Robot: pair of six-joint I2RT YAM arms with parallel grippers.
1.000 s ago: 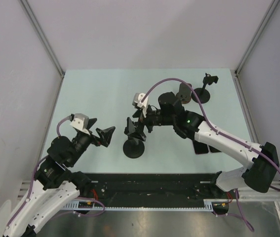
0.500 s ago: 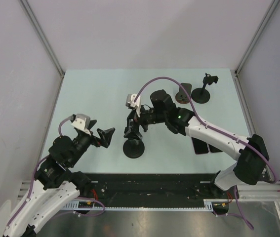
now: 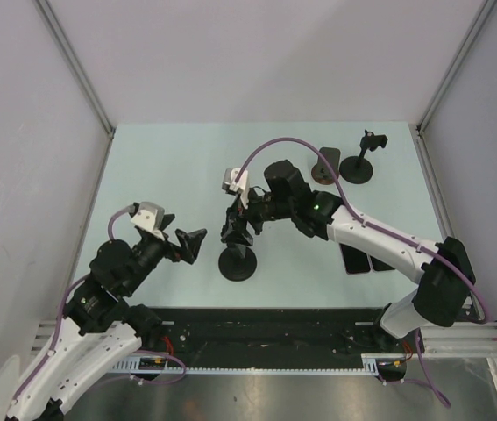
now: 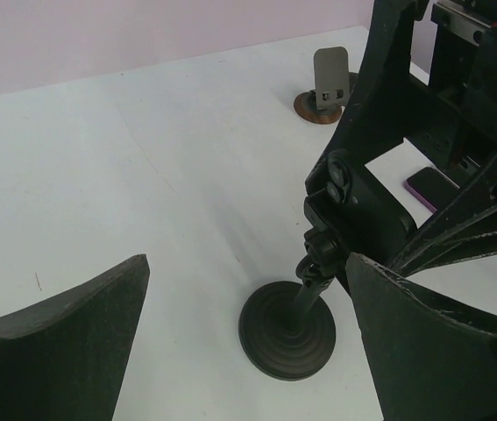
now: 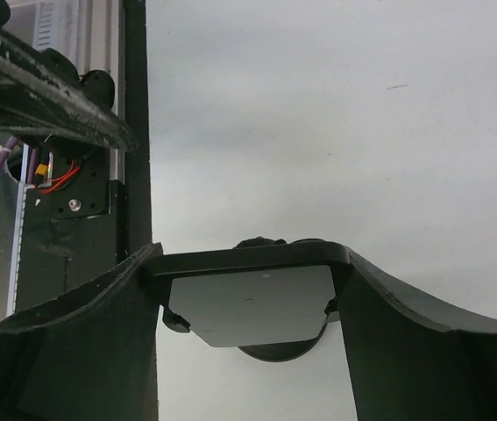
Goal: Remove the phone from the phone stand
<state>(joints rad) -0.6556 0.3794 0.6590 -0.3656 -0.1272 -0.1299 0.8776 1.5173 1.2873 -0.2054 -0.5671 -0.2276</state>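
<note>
The phone [image 5: 248,303] is a dark slab still seated in the clips of the black phone stand, whose round base [image 3: 237,264] stands at the table's middle front. My right gripper [image 5: 248,260] straddles the phone, with both fingers pressed against its side edges. In the top view the right gripper [image 3: 235,226] sits just above the stand base. My left gripper [image 3: 188,245] is open and empty, a short way left of the stand. Its wrist view shows the base [image 4: 286,331] and the stand's clamp head [image 4: 362,210] between its spread fingers.
A second black stand [image 3: 358,167] with an empty clamp and a brown round stand [image 3: 325,167] are at the back right. Dark phones [image 3: 360,260] lie flat under the right forearm; one shows purple in the left wrist view [image 4: 432,186]. Side walls enclose the table.
My right gripper has moved left and down onto the phone in the stand. My left gripper has edged slightly downwards.
</note>
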